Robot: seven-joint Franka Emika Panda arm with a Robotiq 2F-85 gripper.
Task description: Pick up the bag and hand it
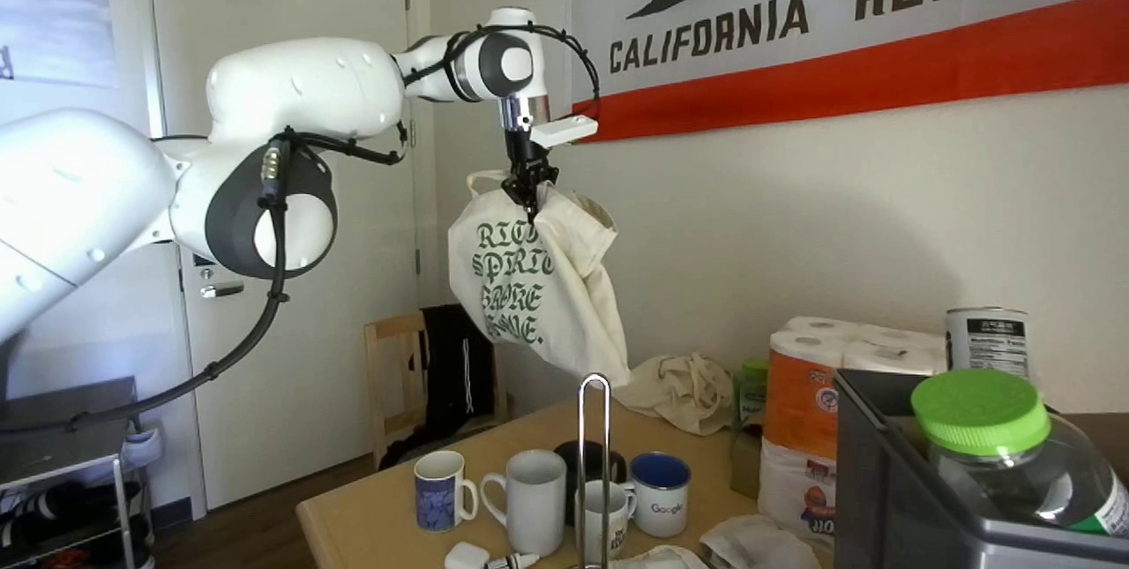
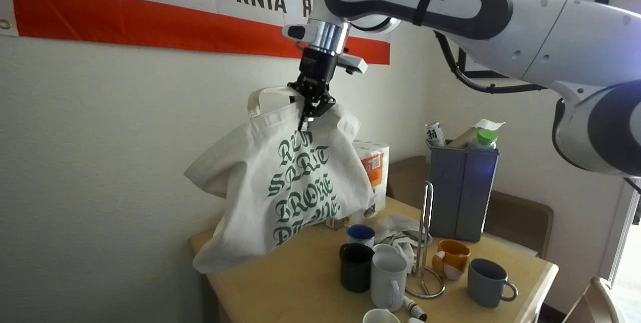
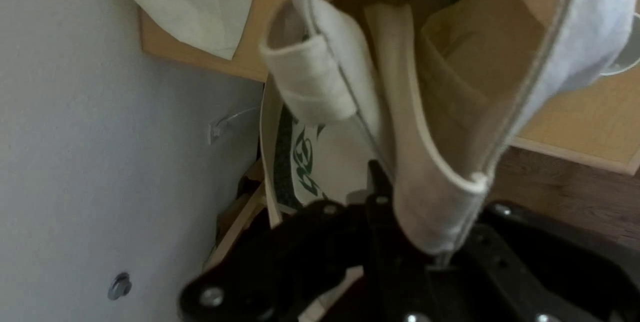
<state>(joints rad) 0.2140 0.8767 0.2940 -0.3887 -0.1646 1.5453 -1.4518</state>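
The bag [image 2: 300,183] is held up in the air by the gripper [image 2: 304,123], with its cloth pinched between the clamped fingers near the top edge. In both exterior views it is seen hung at a tilt, clear of the table [image 2: 290,288]; dark green lettering is printed across its front, and a handle is raised in a loop beside the gripper. In the wrist view the bag's mouth is spread toward the camera, and its inside is partly lost in shadow.

On the table, a tall white mug [image 1: 538,503], a black mug [image 2: 355,270] and a blue-rimmed mug [image 1: 660,503] are grouped near a wire stand [image 1: 594,378]. An orange mug [image 2: 453,255] and a grey mug [image 2: 485,283] are placed just beside the stand in an exterior view. A pack of paper rolls [image 1: 801,410] is set near a crumpled cloth bundle [image 1: 684,388]. A jar [image 1: 979,419] with a green lid is kept in a grey bin [image 2: 453,198]. A flag [image 1: 838,44] is hung on the wall.
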